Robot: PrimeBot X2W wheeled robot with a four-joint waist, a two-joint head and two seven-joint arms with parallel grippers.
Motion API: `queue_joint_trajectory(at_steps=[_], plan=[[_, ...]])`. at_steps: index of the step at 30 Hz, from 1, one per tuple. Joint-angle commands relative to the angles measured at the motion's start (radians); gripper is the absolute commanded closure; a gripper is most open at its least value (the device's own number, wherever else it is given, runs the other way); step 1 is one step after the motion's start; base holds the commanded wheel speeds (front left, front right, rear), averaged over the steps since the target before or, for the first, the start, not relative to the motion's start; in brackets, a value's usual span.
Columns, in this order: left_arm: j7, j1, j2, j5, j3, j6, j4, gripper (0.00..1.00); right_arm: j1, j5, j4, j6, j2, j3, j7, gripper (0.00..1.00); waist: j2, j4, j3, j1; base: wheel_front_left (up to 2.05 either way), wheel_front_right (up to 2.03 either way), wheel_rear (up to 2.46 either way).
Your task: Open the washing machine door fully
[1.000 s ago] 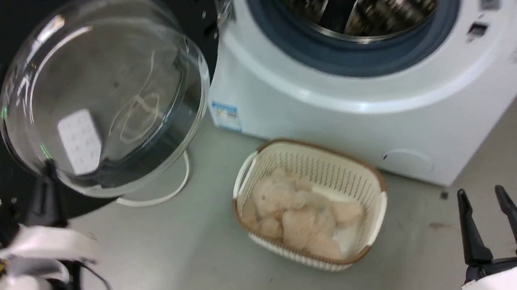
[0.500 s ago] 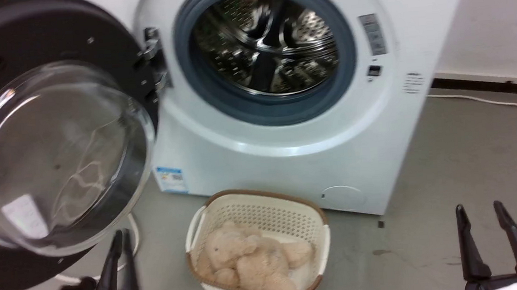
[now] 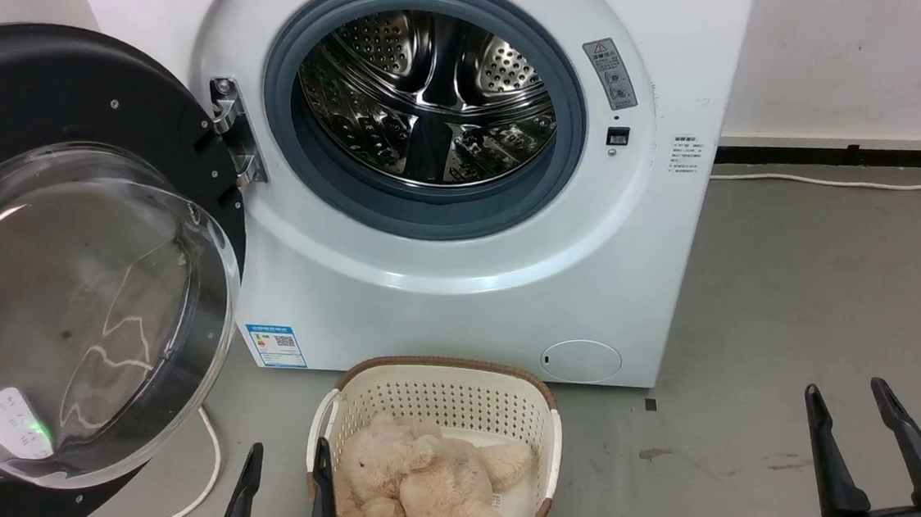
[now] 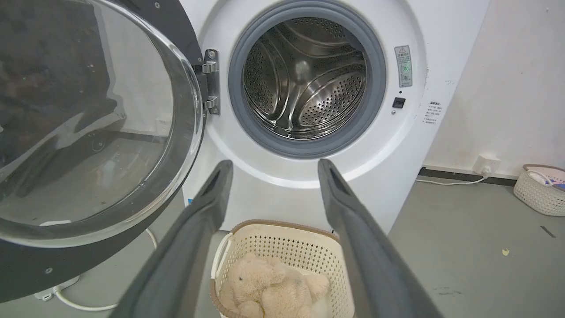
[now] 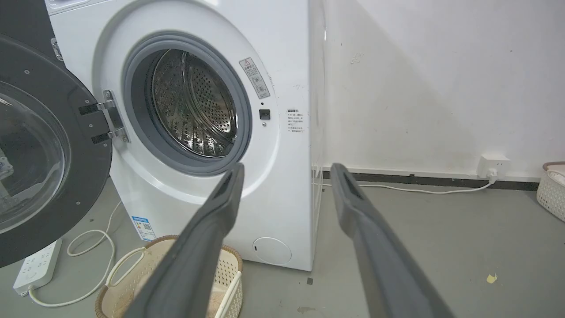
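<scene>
The washing machine door (image 3: pixel 58 265), a black disc with a bulging clear glass bowl, hangs swung wide to the left of the white machine (image 3: pixel 463 291) on its metal hinge (image 3: pixel 233 132). The steel drum (image 3: pixel 427 97) lies exposed inside its grey rubber ring. In the left wrist view the door (image 4: pixel 88 123) stands at the left, and in the right wrist view the door (image 5: pixel 48 163) is at the left edge. My left gripper (image 3: pixel 287 461) is open low down, right of the door and clear of it. My right gripper (image 3: pixel 845 397) is open at the lower right, holding nothing.
A cream basket (image 3: pixel 437 383) with a beige plush toy (image 3: pixel 421 483) sits on the floor before the machine. A white cable (image 3: pixel 199 484) and power strip (image 5: pixel 37 265) lie under the door. Another basket (image 4: pixel 540 192) stands by the wall at the right. Grey floor (image 3: pixel 799 281) spreads to the right.
The head camera has tilted up and pulled back, bringing the whole drum opening into view. My left gripper has come away from the door's lower edge to the lower middle.
</scene>
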Motion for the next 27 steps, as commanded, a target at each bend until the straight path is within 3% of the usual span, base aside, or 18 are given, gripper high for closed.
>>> queue_joint_trajectory(at_steps=[1,15,16,27], plan=[[-0.008,0.012,0.004,0.015,-0.003,0.005,0.007,0.0,0.013,-0.001,0.002,0.001,0.0,0.001,-0.004,0.0,0.0,0.0,0.001,0.0,0.0,0.0,0.0],[-0.013,-0.01,0.014,0.061,-0.019,0.022,0.078,0.0,0.007,0.004,0.022,0.001,0.0,0.01,-0.004,0.0,0.0,-0.005,0.008,0.0,0.0,0.0,0.0],[-0.008,-0.001,0.014,0.059,-0.021,0.019,0.075,1.0,0.0,0.0,0.02,0.0,0.0,0.009,0.0,1.0,0.0,-0.005,0.008,0.0,0.0,0.0,0.0],[0.008,-0.009,0.007,0.07,-0.009,0.012,0.07,1.0,-0.009,-0.008,0.019,0.0,0.0,0.014,0.016,1.0,0.0,-0.009,0.011,0.0,0.0,0.0,0.0]])
